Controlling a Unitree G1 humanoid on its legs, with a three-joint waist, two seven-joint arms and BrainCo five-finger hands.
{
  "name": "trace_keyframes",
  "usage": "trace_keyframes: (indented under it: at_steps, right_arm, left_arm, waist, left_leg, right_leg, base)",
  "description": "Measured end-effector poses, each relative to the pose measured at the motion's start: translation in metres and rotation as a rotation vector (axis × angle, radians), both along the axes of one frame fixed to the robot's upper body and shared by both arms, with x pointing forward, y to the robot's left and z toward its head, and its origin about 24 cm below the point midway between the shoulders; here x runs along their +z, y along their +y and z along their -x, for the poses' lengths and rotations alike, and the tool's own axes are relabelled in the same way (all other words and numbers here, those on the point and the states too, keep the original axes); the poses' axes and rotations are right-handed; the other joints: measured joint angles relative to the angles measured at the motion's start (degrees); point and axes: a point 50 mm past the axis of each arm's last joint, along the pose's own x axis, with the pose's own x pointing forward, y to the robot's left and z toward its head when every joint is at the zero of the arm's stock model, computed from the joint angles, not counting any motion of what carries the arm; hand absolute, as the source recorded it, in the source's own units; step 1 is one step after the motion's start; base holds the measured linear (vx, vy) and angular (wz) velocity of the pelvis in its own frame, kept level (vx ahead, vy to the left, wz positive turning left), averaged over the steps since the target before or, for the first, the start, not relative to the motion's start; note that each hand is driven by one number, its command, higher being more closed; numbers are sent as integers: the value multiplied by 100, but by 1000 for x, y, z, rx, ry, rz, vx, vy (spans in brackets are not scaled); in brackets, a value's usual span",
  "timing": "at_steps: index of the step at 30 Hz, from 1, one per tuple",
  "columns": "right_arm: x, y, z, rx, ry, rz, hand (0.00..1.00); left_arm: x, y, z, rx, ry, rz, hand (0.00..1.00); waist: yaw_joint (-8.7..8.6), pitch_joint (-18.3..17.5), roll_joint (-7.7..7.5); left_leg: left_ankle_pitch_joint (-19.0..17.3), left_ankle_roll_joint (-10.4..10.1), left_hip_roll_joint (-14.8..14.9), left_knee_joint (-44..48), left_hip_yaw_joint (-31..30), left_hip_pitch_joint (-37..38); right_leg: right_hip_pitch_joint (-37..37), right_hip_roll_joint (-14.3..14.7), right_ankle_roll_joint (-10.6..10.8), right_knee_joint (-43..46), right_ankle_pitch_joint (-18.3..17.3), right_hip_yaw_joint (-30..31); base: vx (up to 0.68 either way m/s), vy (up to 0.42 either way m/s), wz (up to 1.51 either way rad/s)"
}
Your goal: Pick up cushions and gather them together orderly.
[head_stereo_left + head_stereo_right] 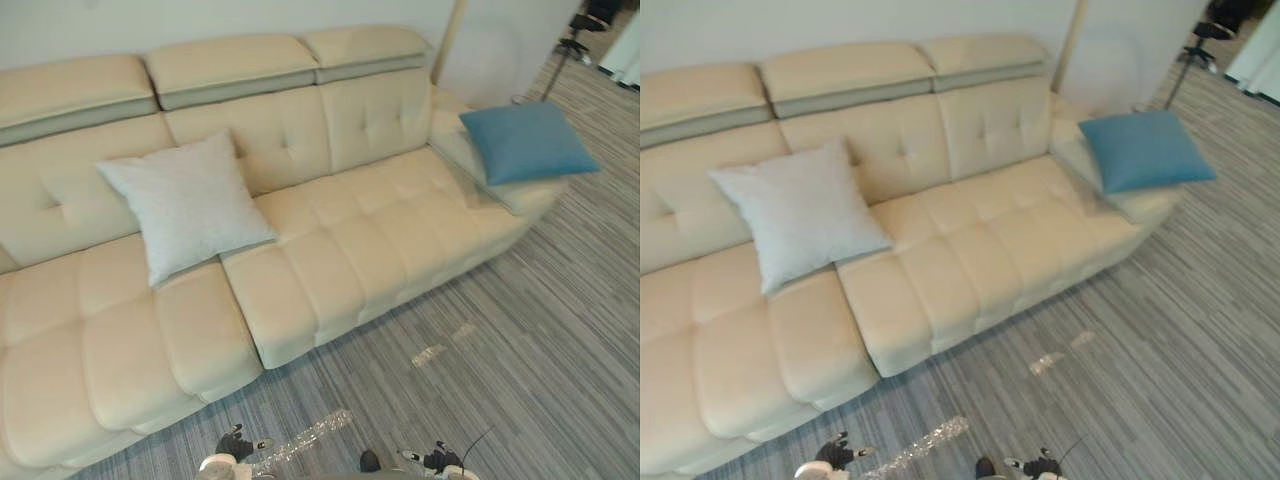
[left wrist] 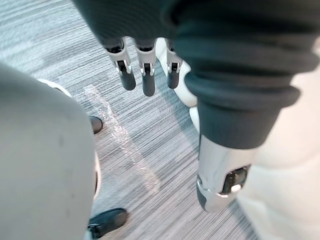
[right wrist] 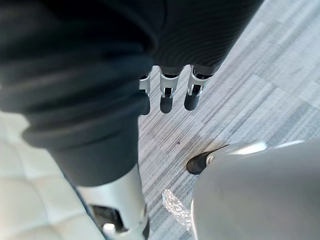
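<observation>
- Left wrist view: your left hand (image 2: 148, 82) hangs relaxed above the carpet (image 2: 150, 155). Its silver, dark-tipped fingers are straight and side by side, and the thumb (image 2: 220, 182) stands apart from them. It grasps nothing and touches nothing. A glossy clear strip (image 2: 118, 132) lies on the grey, finely striped pile.
- Right wrist view: your right hand (image 3: 166, 99) is the same, with fingers straight and loose over the striped carpet and nothing held. The cream sofa's quilted edge shows close beside the arm.
- Left eye view: the sofa (image 1: 330, 250) fills the left and centre of the frame. It is cream and smooth, with puffed square panels on the seat, buttoned backs and padded headrests. The pale grey cushion (image 1: 187, 203), square and finely textured, leans against the backrest left of centre with its lower edge on the seat. The blue cushion (image 1: 527, 141), square and smooth, lies tilted on the sofa's end at the upper right, well apart from the grey one. A plain pale wall (image 1: 200, 18) runs along the top, and the carpet takes the lower right.
- Right eye view: you see the same layout, with the grey cushion at left and the blue one at upper right.
</observation>
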Motion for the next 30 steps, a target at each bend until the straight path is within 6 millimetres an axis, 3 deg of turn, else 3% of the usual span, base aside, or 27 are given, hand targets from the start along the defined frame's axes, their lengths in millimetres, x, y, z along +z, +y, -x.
trace_keyframes:
  at_steps: [2, 3, 4, 6, 7, 9, 10, 11, 12, 13, 14, 15, 19, 21, 23, 24, 25, 26, 27, 29, 30]
  right_arm:
    - [2, -1, -3, 5, -16, 7, 0]
    - [3, -1, -7, 5, -30, 10, 0]
    - [4, -2, -10, 6, -36, 13, 0]
    - [3, -3, -6, 6, -23, 16, 0]
    - [3, -5, -7, 4, -27, 21, 0]
    - [7, -12, -13, 4, -59, 47, 0]
    - [8, -12, -15, 6, -64, 49, 0]
    - [9, -11, -17, 9, -71, 49, 0]
    - [8, -6, -17, 10, -71, 38, 0]
    - [8, -6, -17, 11, -70, 40, 0]
    - [9, -5, -22, 15, -81, 39, 0]
    - [10, -5, -24, 12, -82, 40, 0]
    - [10, -6, -26, -7, -89, 41, 0]
    - [12, -9, -29, -12, -101, 52, 0]
    - [12, -9, -29, -16, -100, 54, 0]
    - [11, -9, -24, -25, -91, 52, 0]
    - [10, -9, -22, -27, -86, 51, 0]
    - [7, -7, -14, -35, -66, 44, 0]
    - [4, -5, -3, -45, -40, 35, 0]
    - [4, -7, 1, -79, -37, 32, 0]
    - [5, -10, -2, -93, -52, 35, 0]
  left_arm:
    - [2, -1, -6, -4, -17, 1, 0]
    - [4, -4, -12, -6, -37, 8, 0]
    - [5, -4, -16, -10, -51, 5, 0]
    - [6, -1, -16, -11, -53, -3, 0]
    - [6, -2, -15, -9, -51, 1, 0]
    - [4, -11, -12, 2, -48, 27, 0]
    - [4, -9, -12, 12, -48, 26, 0]
    - [5, -7, -13, 50, -65, 34, 0]
    - [7, -5, -14, 65, -87, 31, 0]
    - [8, -5, -14, 71, -93, 30, 0]
    - [8, -5, -15, 82, -100, 33, 0]
    - [8, -6, -16, 114, -110, 50, 0]
    - [10, -12, -18, 150, -137, 77, 0]
    - [9, -15, -18, 161, -142, 90, 0]
    - [9, -13, -16, 169, -139, 86, 0]
    - [8, -11, -13, 175, -130, 85, 0]
    - [8, -10, -12, 182, -127, 83, 0]
    - [7, -9, -10, 182, -124, 76, 0]
    - [8, -3, -11, 147, -115, 51, 0]
    - [8, -3, -12, 124, -104, 37, 0]
    - [7, -6, -12, 100, -92, 32, 0]
  waist:
    - [-4, 53, 8]
    - [0, 138, 100]
    - [-6, 139, 95]
    - [-2, 155, 56]
    - [1, 179, 97]
    - [6, 290, 404]
    - [36, 319, 433]
    - [81, 381, 458]
    - [121, 403, 458]
    - [160, 426, 419]
    - [193, 433, 408]
    - [207, 438, 408]
    - [341, 502, 520]
    - [376, 460, 628]
    - [420, 431, 619]
    - [421, 278, 581]
    - [422, 248, 542]
    - [394, 176, 377]
    - [324, 116, 122]
    - [295, 134, 61]
    - [263, 144, 101]
  left_leg:
    - [-12, 21, 91, 41, 195, -59]
    - [-28, 48, 213, 132, 446, -169]
    - [-38, 31, 276, 192, 578, -177]
    - [-236, -78, 335, 433, 631, -174]
    - [-365, -132, 458, 610, 623, -198]
    - [-644, -376, 1054, 1492, 699, -303]
    - [-665, -377, 1185, 1893, 625, -409]
    - [-553, -195, 1451, 2881, 312, -767]
    - [-147, 217, 1535, 3937, -260, -1260]
    - [-186, 153, 1485, 4196, -488, -1406]
    - [-411, -99, 1240, 4385, -840, -1578]
    - [-546, -162, 950, 4225, -1079, -1721]
    - [-488, -98, 433, 2572, -1425, -2034]
    - [-22, -270, 348, 929, -1590, -2170]
    - [406, -261, 321, 840, -1629, -2174]
    - [562, -81, 145, 1138, -1596, -2238]
    - [593, -33, 89, 1184, -1556, -2238]
    - [470, 107, -125, 1261, -1391, -2185]
    - [185, 257, -483, 1296, -1118, -1958]
    - [-17, 409, -650, 1334, -928, -1671]
    - [-186, 510, -697, 1398, -844, -1450]
  right_leg:
    - [-94, 14, -74, -85, 161, -535]
    - [-227, -52, -321, 175, -82, -1247]
    - [-380, -131, -425, 925, -585, -1835]
    - [-182, -94, -340, 843, -945, -2061]
    - [-156, 21, -332, 813, -953, -2045]
    - [-70, 453, -502, 785, -1058, -1926]
    - [-79, 530, -557, 875, -1106, -1873]
    - [-78, 676, -675, 1072, -1220, -1755]
    - [-8, 800, -788, 1232, -1315, -1525]
    - [3, 821, -837, 1294, -1344, -1423]
    - [32, 846, -905, 1377, -1385, -1139]
    - [70, 863, -917, 1369, -1391, -847]
    - [216, 970, -939, 1207, -1411, -120]
    - [220, 1053, -818, 1073, -1486, 295]
    - [253, 1071, -768, 1088, -1616, 624]
    - [224, 944, -546, 1198, -1828, 905]
    - [193, 884, -478, 1269, -1905, 970]
    - [149, 675, -260, 1566, -2125, 1050]
    - [-194, 366, 262, 2820, -2400, 976]
    - [-559, 250, 609, 3979, -2152, 897]
    - [-825, 140, 670, 4713, -1824, 641]
  base:
    - [-130, -38, -69]
    - [-165, -126, -78]
    - [-150, -149, -59]
    - [-60, -171, -47]
    - [-59, -208, -52]
    - [-45, -169, -60]
    - [29, -164, -71]
    - [81, -178, -78]
    - [118, -182, -85]
    - [173, -111, -102]
    - [186, -40, -114]
    - [168, -16, -113]
    - [209, 103, -114]
    - [284, 201, -96]
    - [338, 266, -99]
    - [494, 394, -97]
    - [441, 343, -75]
    - [439, 278, -34]
    - [534, 297, -33]
    - [482, 241, -29]
    - [439, 173, -36]
